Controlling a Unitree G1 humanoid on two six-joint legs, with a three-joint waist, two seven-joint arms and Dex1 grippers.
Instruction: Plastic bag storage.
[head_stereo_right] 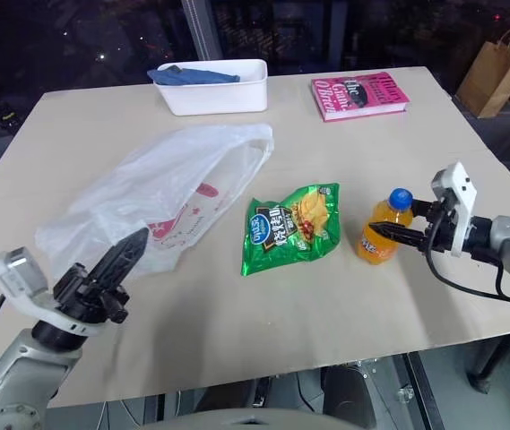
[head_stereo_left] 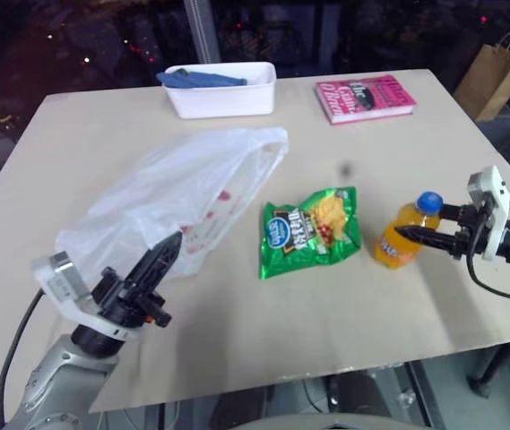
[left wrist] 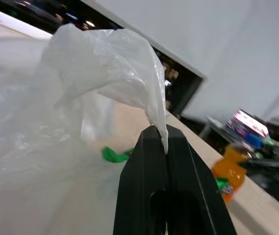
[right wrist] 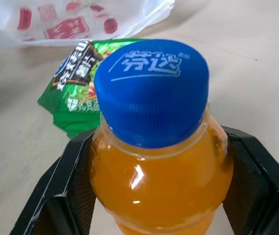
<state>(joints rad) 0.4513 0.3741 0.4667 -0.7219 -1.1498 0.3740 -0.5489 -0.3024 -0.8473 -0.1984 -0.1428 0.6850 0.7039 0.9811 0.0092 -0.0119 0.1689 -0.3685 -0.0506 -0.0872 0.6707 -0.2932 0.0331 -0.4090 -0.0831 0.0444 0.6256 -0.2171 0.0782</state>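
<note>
Lying crumpled on the beige bench (head_stereo_left: 75, 134), thin translucent white plastic bag (head_stereo_left: 178, 193), edge pinched in closed left tool (left wrist: 166, 147): could tear or slip. Right tool (right wrist: 154, 161) clamping orange drink bottle (head_stereo_left: 404, 235): could tip.

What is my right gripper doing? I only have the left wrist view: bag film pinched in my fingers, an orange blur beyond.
Observer: The right gripper has its fingers either side of an orange drink bottle with a blue cap, held in its grip.
Operator: What lies between the bottle and my bag?
Observer: A green chips packet lies flat between them, apart from the bottle.
Operator: Is the plastic bag off the table?
Observer: Mostly not. The plastic bag sprawls on the table; the left gripper pinches its near edge.
Operator: Anything at the far edge?
Observer: A white bin holding blue cloth, and a pink book.
</note>
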